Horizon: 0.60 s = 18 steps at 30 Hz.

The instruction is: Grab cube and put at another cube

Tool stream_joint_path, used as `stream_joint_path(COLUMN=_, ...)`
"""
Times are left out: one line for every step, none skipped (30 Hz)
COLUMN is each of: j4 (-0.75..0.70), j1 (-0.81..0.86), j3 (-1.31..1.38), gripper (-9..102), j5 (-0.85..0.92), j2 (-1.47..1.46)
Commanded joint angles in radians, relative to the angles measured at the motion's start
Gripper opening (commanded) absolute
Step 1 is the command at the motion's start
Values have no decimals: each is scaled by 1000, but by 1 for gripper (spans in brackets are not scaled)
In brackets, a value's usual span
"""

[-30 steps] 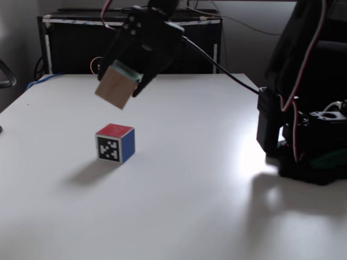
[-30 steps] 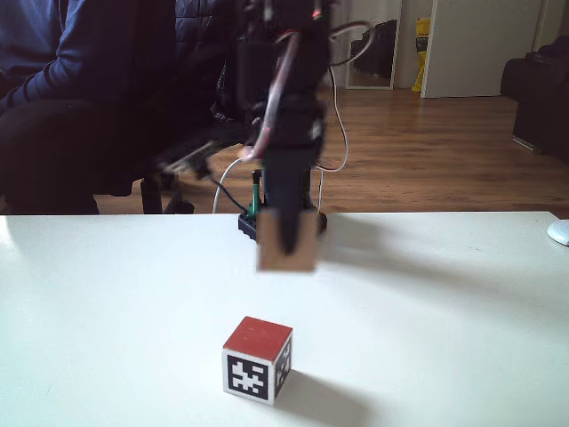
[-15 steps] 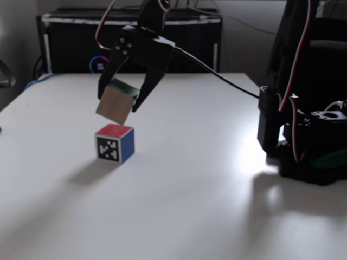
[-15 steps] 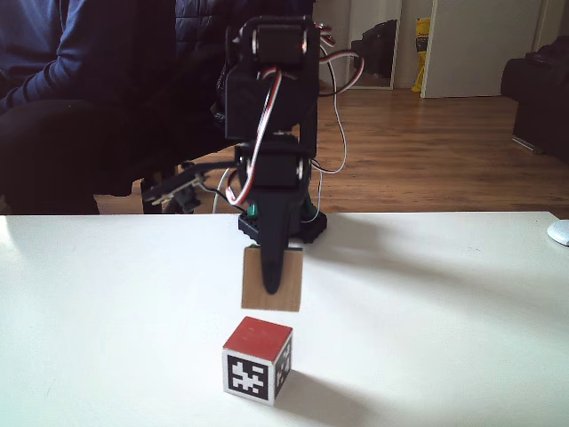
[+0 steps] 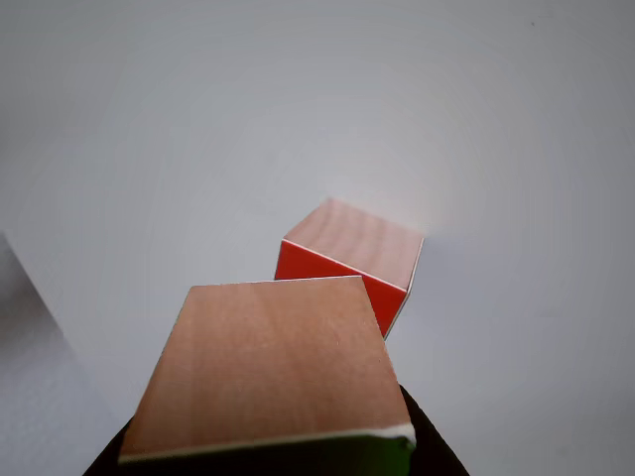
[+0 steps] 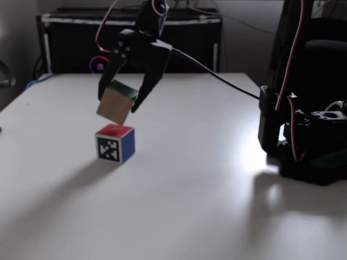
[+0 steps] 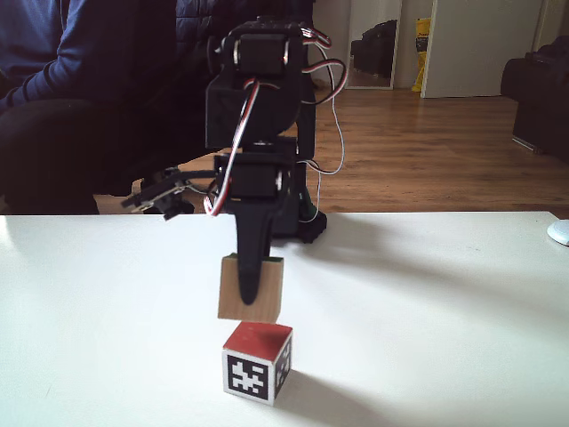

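The green-faced wooden cube (image 6: 114,104) hangs tilted in the air, just above the other cube, with my gripper (image 6: 116,103) shut on it. Its plain wooden face (image 5: 263,367) fills the lower half of the other view, and it shows as a tilted block (image 7: 229,289) with a dark finger (image 7: 251,267) across its front. The red and navy cube (image 6: 115,143) sits on the white table, a black-and-white marker on its front. It lies directly below the held cube (image 7: 258,360), with a small gap between them, and shows red and wooden faces (image 5: 352,258) past it.
The arm's black base (image 6: 309,146) with its cables stands at the table's right edge. A black cabinet (image 6: 70,38) lines the far side. A seated person in dark clothes (image 7: 71,98) is behind the table. White table surface (image 6: 190,206) spreads in front.
The gripper has come down and moved over the red and navy cube with the green-faced cube in it. The gap between the two cubes has shrunk. The lower cube has not moved.
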<state>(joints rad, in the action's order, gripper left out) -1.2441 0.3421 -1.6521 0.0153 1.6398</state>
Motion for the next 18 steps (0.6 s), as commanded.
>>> stream_joint_path(j4=26, j1=-6, j3=-6, gripper=8, j5=12, j2=6)
stream_joint_path(j4=29, j1=-9, j3=-12, gripper=9, j5=15, j2=6)
stream_joint_path(j4=31, j1=-12, j3=-17, gripper=9, j5=17, j2=6)
stream_joint_path(j4=34, j1=-14, j3=-21, gripper=10, j5=17, j2=6)
stream_joint_path(j4=35, j1=-14, j3=-23, gripper=11, j5=18, j2=6)
stream_joint_path(j4=37, j1=-14, j3=-25, gripper=12, j5=18, j2=6)
stream_joint_path(j4=37, j1=-15, j3=-25, gripper=13, j5=21, j2=5)
stream_joint_path(j4=37, j1=-15, j3=-25, gripper=14, j5=21, j2=2)
stream_joint_path(j4=37, j1=-15, j3=-25, gripper=15, j5=21, j2=-2)
stream_joint_path(j4=37, j1=-15, j3=-25, gripper=16, j5=23, j2=-6)
stream_joint_path(j4=37, j1=-15, j3=-25, gripper=18, j5=23, j2=-9)
stream_joint_path(j4=37, j1=-15, j3=-25, gripper=19, j5=23, j2=-14)
stream_joint_path(j4=37, j1=-15, j3=-25, gripper=20, j5=28, j2=-18)
stream_joint_path(j4=37, j1=-15, j3=-25, gripper=20, j5=28, j2=-23)
stream_joint_path(j4=37, j1=-15, j3=-25, gripper=21, j5=28, j2=-28)
stream_joint_path(j4=37, j1=-15, j3=-23, gripper=23, j5=28, j2=-34)
stream_joint_path(j4=35, j1=-15, j3=-20, gripper=24, j5=29, j2=-40)
stream_joint_path(j4=31, j1=-17, j3=-15, gripper=26, j5=29, j2=-48)
